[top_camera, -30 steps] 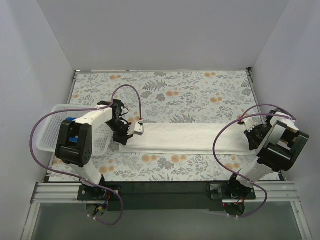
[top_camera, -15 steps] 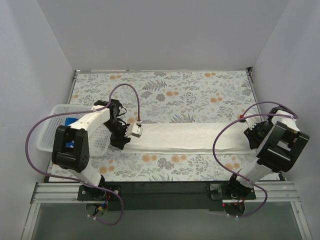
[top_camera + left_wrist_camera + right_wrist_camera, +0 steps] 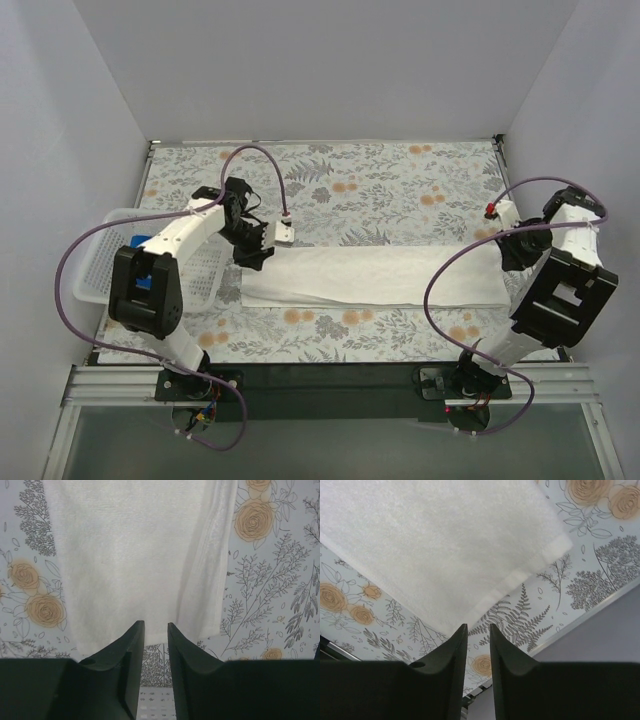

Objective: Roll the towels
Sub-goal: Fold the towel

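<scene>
basket (image 3: 100, 268) at far left | left gripper (image 3: 256, 258) over the towel's left end, jaws a narrow gap, nothing between | white towel (image 3: 380, 276) flat on flowered table cover (image 3: 400, 190) (one long strip, unrolled) | right gripper (image 3: 512, 258) at its right end, jaws narrow, empty

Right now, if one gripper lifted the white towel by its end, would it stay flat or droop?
Probably droop: the white towel lies limp and flat, its long edge slightly wavy. Its fuzzy pile likely grips the floral tablecloth, so a push may bunch it, not slide it.
</scene>
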